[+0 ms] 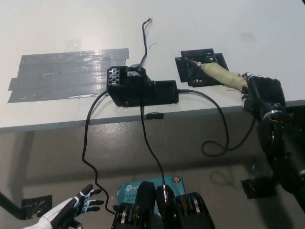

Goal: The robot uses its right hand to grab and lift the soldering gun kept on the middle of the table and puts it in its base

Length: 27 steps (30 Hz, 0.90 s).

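right hand (263,93) clamped on soldering gun (220,76), grip end hidden | tip over black base (202,67) on counter (71,28), contact unclear | left hand (71,210) low, fingers apart, partly cropped

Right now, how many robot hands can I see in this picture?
2. The white left hand rests at the lower left, below the table edge, fingers spread. The black right hand is at the table's right edge, holding the soldering gun.
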Motion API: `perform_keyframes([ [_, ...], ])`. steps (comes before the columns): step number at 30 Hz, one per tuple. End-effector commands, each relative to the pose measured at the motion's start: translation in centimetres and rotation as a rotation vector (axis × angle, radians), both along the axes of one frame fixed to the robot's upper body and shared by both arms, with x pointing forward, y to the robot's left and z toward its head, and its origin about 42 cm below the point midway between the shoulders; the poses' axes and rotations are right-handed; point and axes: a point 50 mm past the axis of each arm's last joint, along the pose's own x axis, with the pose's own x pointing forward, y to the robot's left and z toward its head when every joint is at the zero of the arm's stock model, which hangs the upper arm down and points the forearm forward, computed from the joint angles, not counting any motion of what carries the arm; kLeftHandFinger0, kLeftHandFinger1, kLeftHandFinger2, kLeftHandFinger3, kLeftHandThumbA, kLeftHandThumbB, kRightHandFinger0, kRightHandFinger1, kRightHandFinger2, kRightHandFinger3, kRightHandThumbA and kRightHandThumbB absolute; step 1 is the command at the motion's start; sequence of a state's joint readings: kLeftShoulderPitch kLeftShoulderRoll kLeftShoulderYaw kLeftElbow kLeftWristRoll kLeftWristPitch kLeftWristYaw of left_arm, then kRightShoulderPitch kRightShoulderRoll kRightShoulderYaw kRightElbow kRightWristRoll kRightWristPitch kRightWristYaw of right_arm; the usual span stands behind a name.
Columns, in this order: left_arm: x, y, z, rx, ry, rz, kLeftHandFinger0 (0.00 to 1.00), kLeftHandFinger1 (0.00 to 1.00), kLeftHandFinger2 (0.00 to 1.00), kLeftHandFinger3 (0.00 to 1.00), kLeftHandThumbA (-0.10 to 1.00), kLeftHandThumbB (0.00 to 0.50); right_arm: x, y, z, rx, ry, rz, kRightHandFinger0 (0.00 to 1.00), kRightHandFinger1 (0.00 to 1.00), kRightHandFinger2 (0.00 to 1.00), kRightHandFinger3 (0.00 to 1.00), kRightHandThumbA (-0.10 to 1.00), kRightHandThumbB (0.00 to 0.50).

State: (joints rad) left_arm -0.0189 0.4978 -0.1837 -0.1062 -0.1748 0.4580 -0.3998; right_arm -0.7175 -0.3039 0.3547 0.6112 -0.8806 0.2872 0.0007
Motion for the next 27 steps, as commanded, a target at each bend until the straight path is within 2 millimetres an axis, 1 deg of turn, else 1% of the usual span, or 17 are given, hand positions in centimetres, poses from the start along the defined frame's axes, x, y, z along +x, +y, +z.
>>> perform_keyframes([
  [1,-0.1,0.9,0.6,0.014,0.005,-0.004,1.0,0.93,0.9,1.0,1.0,0.479,-0.4,-0.7,0.3,-0.022,-0.029,0.098,0.0,0.07,0.32,0.79,-0.1,0.034],
  [2,-0.1,0.9,0.6,0.014,0.005,-0.005,1.0,0.93,0.9,1.0,1.0,0.48,-0.4,-0.8,0.3,-0.023,-0.03,0.101,0.0,0.06,0.31,0.79,-0.1,0.03],
  [3,-0.1,0.9,0.6,0.023,0.002,-0.005,1.0,0.93,0.89,1.0,1.0,0.499,-0.5,-0.8,0.4,-0.06,-0.046,0.133,0.0,0.05,0.28,0.68,-0.1,0.02],
  [5,0.0,0.9,0.6,0.032,0.0,-0.006,1.0,0.93,0.89,1.0,1.0,0.5,-0.5,-0.8,0.6,-0.054,-0.054,0.154,0.0,0.03,0.27,0.62,-0.1,0.006],
  [6,0.0,1.0,0.6,0.035,-0.001,-0.005,1.0,0.92,0.9,1.0,1.0,0.5,-0.3,-0.8,1.0,-0.06,-0.056,0.164,0.0,0.08,0.33,0.53,-0.1,0.002],
  [8,0.0,1.1,0.6,0.039,-0.001,-0.004,1.0,0.92,0.9,1.0,1.0,0.5,-0.1,-0.7,1.9,-0.075,-0.085,0.183,0.0,0.11,0.37,0.65,-0.1,0.023],
  [9,0.0,1.1,0.6,0.041,-0.001,-0.003,1.0,0.92,0.9,1.0,1.0,0.5,-0.1,-0.8,2.1,-0.077,-0.087,0.185,0.0,0.11,0.38,0.69,-0.1,0.005],
  [11,-0.2,1.2,0.5,0.043,0.007,-0.01,1.0,0.93,0.92,1.0,1.0,0.5,0.1,-0.9,3.1,-0.076,-0.106,0.194,0.0,0.14,0.36,0.59,-0.1,0.011],
  [12,-0.4,1.2,0.5,0.041,0.01,-0.008,1.0,0.93,0.89,1.0,1.0,0.499,0.1,-1.1,3.9,-0.07,-0.127,0.198,0.0,0.11,0.33,0.22,-0.1,0.007],
  [14,-0.7,1.3,0.3,0.038,0.017,-0.007,1.0,0.93,0.89,1.0,1.0,0.5,0.1,-1.3,4.2,-0.064,-0.138,0.198,0.0,0.16,0.44,0.13,-0.1,0.0],
  [15,-0.7,1.3,0.3,0.036,0.015,-0.002,1.0,0.9,0.87,1.0,1.0,0.5,0.1,-1.5,4.8,-0.058,-0.159,0.199,0.0,0.15,0.43,0.36,-0.1,0.0],
  [17,-0.7,1.3,0.3,0.04,0.016,-0.002,1.0,0.9,0.86,1.0,1.0,0.485,0.1,-1.7,5.3,-0.053,-0.176,0.201,0.0,0.07,0.35,0.46,-0.1,0.007],
  [18,-0.7,1.2,0.2,0.043,0.017,-0.005,1.0,0.9,0.89,1.0,1.0,0.476,0.1,-1.8,6.0,-0.05,-0.189,0.201,0.0,0.03,0.3,0.58,-0.1,0.044],
  [19,-0.6,1.2,0.1,0.045,0.02,-0.003,1.0,0.91,0.9,1.0,1.0,0.475,0.0,-1.8,6.4,-0.046,-0.196,0.2,0.0,0.02,0.29,0.5,-0.1,0.043],
  [23,-1.1,1.1,-0.1,0.037,0.026,0.0,1.0,0.93,0.91,1.0,1.0,0.484,-0.2,-1.7,7.0,-0.03,-0.236,0.215,0.0,0.0,0.25,0.53,-0.1,0.065],
  [25,-1.1,1.2,-0.1,0.044,0.024,0.002,1.0,0.92,0.9,1.0,1.0,0.5,-0.1,-1.7,7.5,-0.032,-0.244,0.208,0.0,0.0,0.24,0.6,-0.1,0.077],
  [27,-1.4,1.1,-0.2,0.041,0.029,0.004,1.0,0.93,0.9,1.0,1.0,0.491,0.0,-1.6,7.8,-0.026,-0.254,0.201,0.0,0.0,0.22,0.58,-0.1,0.059],
])
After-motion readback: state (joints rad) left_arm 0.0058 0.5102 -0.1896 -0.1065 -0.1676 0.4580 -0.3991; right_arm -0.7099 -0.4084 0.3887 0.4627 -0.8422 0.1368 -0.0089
